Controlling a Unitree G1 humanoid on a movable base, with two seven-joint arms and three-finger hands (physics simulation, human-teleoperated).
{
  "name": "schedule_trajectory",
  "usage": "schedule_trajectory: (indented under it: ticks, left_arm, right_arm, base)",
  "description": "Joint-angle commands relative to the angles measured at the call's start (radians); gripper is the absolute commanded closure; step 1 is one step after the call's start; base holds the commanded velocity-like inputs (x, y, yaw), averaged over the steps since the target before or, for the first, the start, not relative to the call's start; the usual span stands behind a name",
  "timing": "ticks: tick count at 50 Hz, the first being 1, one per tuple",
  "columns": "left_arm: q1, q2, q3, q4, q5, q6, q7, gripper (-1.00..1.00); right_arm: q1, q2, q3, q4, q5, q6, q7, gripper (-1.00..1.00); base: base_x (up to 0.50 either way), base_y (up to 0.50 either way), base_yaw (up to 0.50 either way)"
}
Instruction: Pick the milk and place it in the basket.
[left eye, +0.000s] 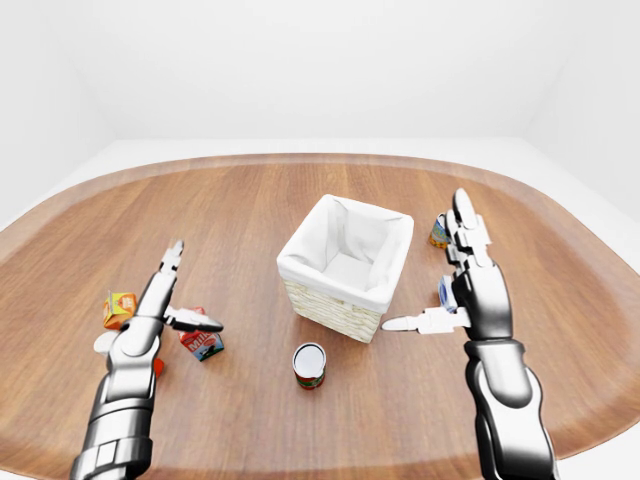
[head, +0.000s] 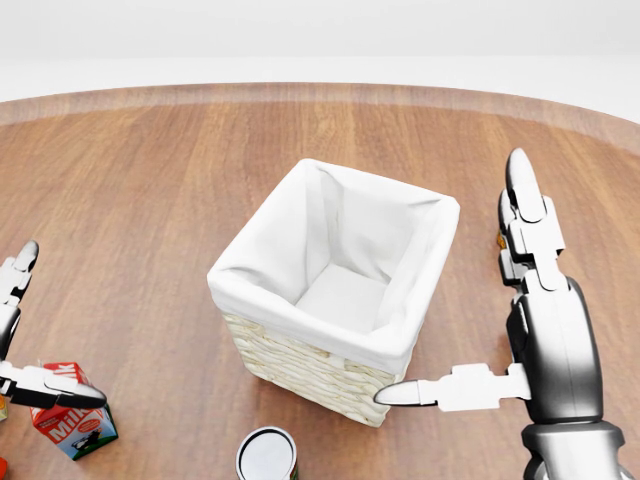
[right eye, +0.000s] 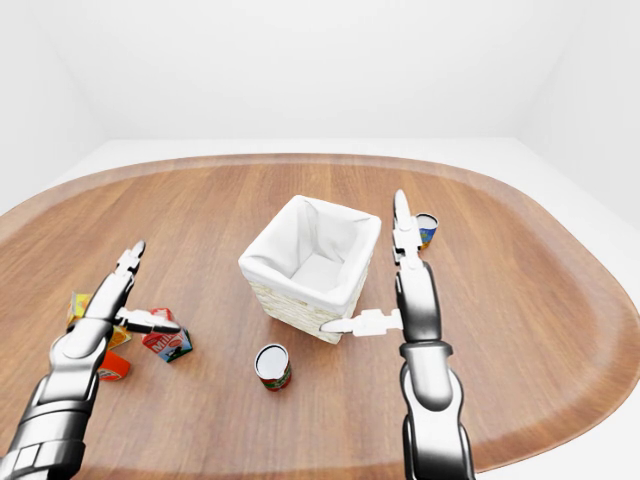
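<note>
Left hand is wide open, hovering right over the milk, thumb above it, not gripping.

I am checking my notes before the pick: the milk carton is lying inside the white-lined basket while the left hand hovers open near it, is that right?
Not quite. The milk carton stands on the table, left of the basket, which holds nothing, as the left-eye view shows. The left hand does hover open near the carton.

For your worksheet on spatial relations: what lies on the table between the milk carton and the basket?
In the left-eye view, only bare wooden table lies between the milk carton and the basket.
</note>
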Motion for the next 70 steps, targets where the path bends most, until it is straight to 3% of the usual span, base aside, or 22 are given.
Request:
schedule_trajectory:
  ticks: [1, 22, 49, 60, 70]
  left_arm:
    - [-0.004, 0.002, -0.004, 0.023, 0.005, 0.000, 0.011, -1.00]
    - [-0.036, 0.013, -0.024, 0.124, 0.015, 0.000, 0.043, -1.00]
    - [-0.167, 0.055, -0.085, 0.469, 0.024, 0.000, 0.146, -1.00]
    - [-0.241, 0.073, -0.128, 0.688, 0.051, 0.000, 0.219, -1.00]
    - [-0.271, 0.073, -0.140, 0.763, 0.047, 0.000, 0.242, -1.00]
  right_arm:
    - [0.002, 0.001, 0.006, 0.003, -0.003, 0.000, -0.001, -1.00]
    - [0.001, 0.001, 0.006, -0.002, -0.002, 0.000, -0.001, -1.00]
    - [-0.001, 0.000, 0.000, -0.024, -0.002, 0.000, 0.002, -1.00]
    - [-0.001, 0.001, 0.003, -0.013, -0.003, 0.000, -0.002, -1.00]
    - [0.000, 0.002, 0.006, -0.015, -0.005, 0.000, -0.003, -1.00]
  base:
    - [0.00, 0.00, 0.00]
    - [0.00, 0.00, 0.00]
    - [0.00, 0.00, 0.00]
    - [0.00, 0.00, 0.00]
    - [0.00, 0.00, 0.00]
